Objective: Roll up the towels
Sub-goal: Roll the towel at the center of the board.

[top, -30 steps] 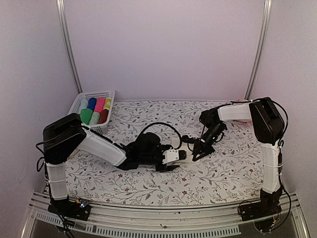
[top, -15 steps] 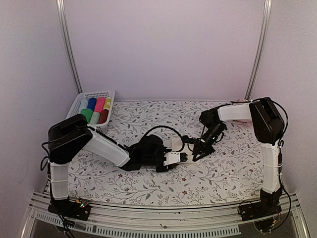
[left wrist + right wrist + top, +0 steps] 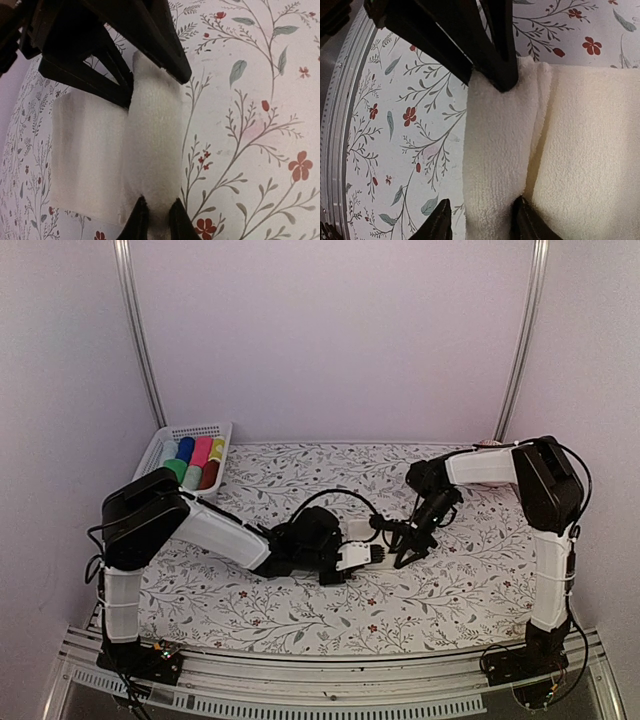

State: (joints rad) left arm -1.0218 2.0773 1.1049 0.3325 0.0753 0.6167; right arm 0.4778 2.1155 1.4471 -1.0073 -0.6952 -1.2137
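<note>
The cream-white towel (image 3: 351, 557) lies mid-table, partly rolled. In the left wrist view its roll (image 3: 155, 140) runs away from me, with the flat part (image 3: 85, 155) to its left. My left gripper (image 3: 158, 220) is shut on the roll's near end. My right gripper (image 3: 482, 220) is open and straddles the roll's other end (image 3: 497, 165): one finger rests in the crease against the flat part (image 3: 590, 150), the other stands just off the roll. From above, the left gripper (image 3: 336, 564) and right gripper (image 3: 402, 554) face each other across the towel. A green roll (image 3: 174, 473) lies in the basket.
A white basket (image 3: 222, 432) at the back left holds several coloured rolls. The floral tablecloth (image 3: 300, 610) covers the table. Metal posts stand at the back left (image 3: 140, 340) and back right (image 3: 520, 340). A metal rail (image 3: 300, 702) runs along the near edge.
The left jaws have closed onto the near end of the roll, and the left arm has pushed a little rightwards. The right jaws have opened off the roll's far end.
</note>
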